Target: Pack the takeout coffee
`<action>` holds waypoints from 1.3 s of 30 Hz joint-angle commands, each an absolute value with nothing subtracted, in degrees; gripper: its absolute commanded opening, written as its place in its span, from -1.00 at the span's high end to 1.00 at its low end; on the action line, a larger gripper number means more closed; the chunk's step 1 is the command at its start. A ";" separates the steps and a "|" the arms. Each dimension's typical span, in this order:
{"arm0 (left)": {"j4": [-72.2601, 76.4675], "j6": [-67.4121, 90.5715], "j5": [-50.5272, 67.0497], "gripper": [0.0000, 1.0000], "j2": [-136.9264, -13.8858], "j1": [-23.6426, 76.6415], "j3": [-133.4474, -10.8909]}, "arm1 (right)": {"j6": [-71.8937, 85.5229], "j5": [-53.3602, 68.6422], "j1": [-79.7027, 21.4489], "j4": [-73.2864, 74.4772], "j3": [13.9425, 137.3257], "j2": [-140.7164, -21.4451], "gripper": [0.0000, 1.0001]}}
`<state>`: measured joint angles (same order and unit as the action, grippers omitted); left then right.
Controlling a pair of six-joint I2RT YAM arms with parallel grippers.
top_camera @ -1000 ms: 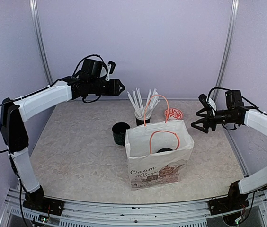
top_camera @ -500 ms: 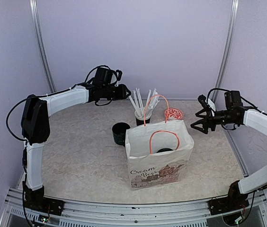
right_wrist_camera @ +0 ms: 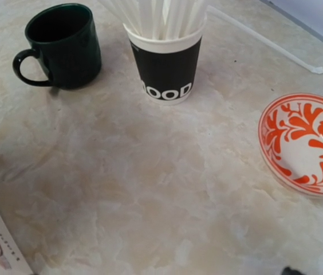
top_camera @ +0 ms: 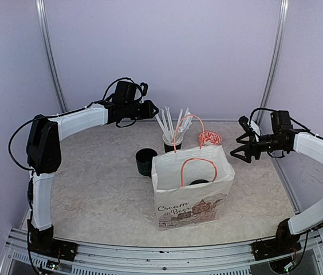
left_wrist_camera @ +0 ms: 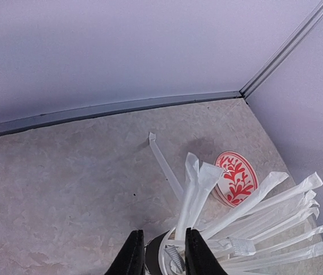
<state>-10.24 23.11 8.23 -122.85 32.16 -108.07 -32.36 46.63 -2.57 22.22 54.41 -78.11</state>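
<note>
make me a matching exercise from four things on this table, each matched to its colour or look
Things:
1. mug
2. straw cup
3. dish
4. paper bag

Looks:
A. white, with orange loop handles
B. red and white leaf pattern
C. dark, with a side handle
D. black, with white lettering

Pairs: 1-C, 2-D, 3-B, 4-A
</note>
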 commanded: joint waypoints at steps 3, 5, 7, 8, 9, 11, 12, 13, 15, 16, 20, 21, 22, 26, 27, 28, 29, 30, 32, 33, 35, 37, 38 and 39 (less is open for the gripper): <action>-7.68 22.75 8.51 0.63 -121.19 31.73 -107.97 | -32.96 46.49 -3.15 23.05 55.26 -78.31 -0.79; -7.41 22.78 8.51 0.67 -121.16 31.73 -107.95 | -32.95 46.49 -3.16 23.06 55.25 -78.31 -0.79; -7.22 22.68 8.53 0.73 -120.90 31.73 -107.81 | -32.91 46.49 -3.15 23.03 55.22 -78.31 -0.79; -7.13 22.56 8.50 0.77 -120.69 31.73 -107.83 | -32.90 46.49 -3.12 23.03 55.19 -78.39 -0.79; -7.12 22.44 8.50 0.80 -120.57 31.77 -107.84 | -32.87 46.49 -3.16 23.03 55.18 -78.47 -0.79; -7.27 22.18 8.85 0.87 -120.13 31.81 -107.84 | -32.89 46.45 -3.25 23.03 55.23 -78.56 -0.79; -7.21 22.10 8.87 0.90 -120.03 31.82 -107.84 | -32.88 46.41 -3.25 23.10 55.20 -78.65 -0.79; -7.31 22.00 8.82 0.93 -119.91 31.77 -107.84 | -32.92 46.41 -3.33 23.14 55.28 -78.73 -0.79; -7.17 21.83 8.78 0.96 -119.47 31.88 -107.66 | -32.96 46.32 -3.40 23.24 55.30 -78.83 -0.79; -7.13 21.71 8.79 0.97 -119.30 31.90 -107.67 | -32.95 46.32 -3.41 23.25 55.29 -78.84 -0.79; -7.40 21.45 8.45 0.98 -117.87 32.23 -107.87 | -32.96 46.32 -3.52 23.29 55.35 -78.71 -0.79; -7.45 21.33 8.35 0.98 -117.53 32.40 -108.00 | -32.91 46.26 -3.52 23.24 55.36 -78.66 -0.79; -7.51 21.21 8.28 0.98 -116.91 32.49 -108.08 | -32.93 46.25 -3.56 23.27 55.30 -78.66 -0.79; -8.13 20.64 7.59 0.98 -115.12 32.90 -108.45 | -32.88 46.30 -3.60 23.34 55.38 -78.66 -0.79; -8.25 20.49 7.55 0.98 -114.64 32.95 -108.46 | -32.89 46.27 -3.67 23.30 55.44 -78.73 -0.79; -8.26 20.52 7.58 0.98 -114.34 33.04 -108.46 | -32.91 46.26 -3.69 23.34 55.38 -78.75 -0.79; -8.31 20.44 7.56 0.99 -114.23 33.09 -108.46 | -32.94 46.24 -3.74 23.38 55.43 -78.79 -0.79; -8.27 20.44 7.56 0.99 -114.24 33.12 -108.46 | -32.93 46.23 -3.76 23.38 55.43 -78.76 -0.79; -8.28 20.52 7.77 0.99 -114.75 33.13 -108.46 | -33.01 46.14 -3.85 23.47 55.48 -78.71 -0.79; -8.24 20.64 7.88 0.99 -115.20 33.13 -108.41 | -33.03 46.07 -3.86 23.48 55.47 -78.62 -0.79; -8.15 20.89 8.30 0.97 -116.13 33.22 -108.45 | -32.99 46.05 -3.87 23.47 55.31 -78.49 -0.79; -8.09 20.92 8.51 0.95 -116.95 33.32 -108.49 | -32.97 45.97 -3.87 23.47 55.36 -78.27 -0.79; -8.16 20.98 8.64 0.95 -117.30 33.39 -108.54 | -33.02 45.97 -3.87 23.46 55.25 -78.23 -0.79; -8.24 21.07 8.69 0.95 -117.80 33.35 -108.54 | -32.97 45.97 -3.87 23.47 55.26 -78.22 -0.79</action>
